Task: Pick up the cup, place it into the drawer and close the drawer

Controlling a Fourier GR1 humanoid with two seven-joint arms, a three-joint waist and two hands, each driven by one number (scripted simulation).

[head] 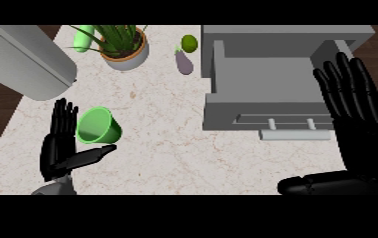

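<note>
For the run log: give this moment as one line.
cup: green, on counter, not lifted | left hand: open beside cup | right hand: open by drawer | drawer: open, nothing seen inside

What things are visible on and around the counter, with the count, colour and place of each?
cup: 1, green, standing upright at the left of the counter, beside the left hand
drawer: 1, grey, pulled open at the right, nothing visible inside, pale handle at its front
potted plant: 1, green leaves in a tan pot, at the back
eggplant: 1, purple, right of the pot
lime: 1, green, just behind the eggplant
cucumber: 1, light green, left of the pot
cylinder: 1, grey, large, back left
counter: 1, pale marble
left hand: 1, black, open, next to the cup
right hand: 1, black, open, over the drawer's right side
</note>
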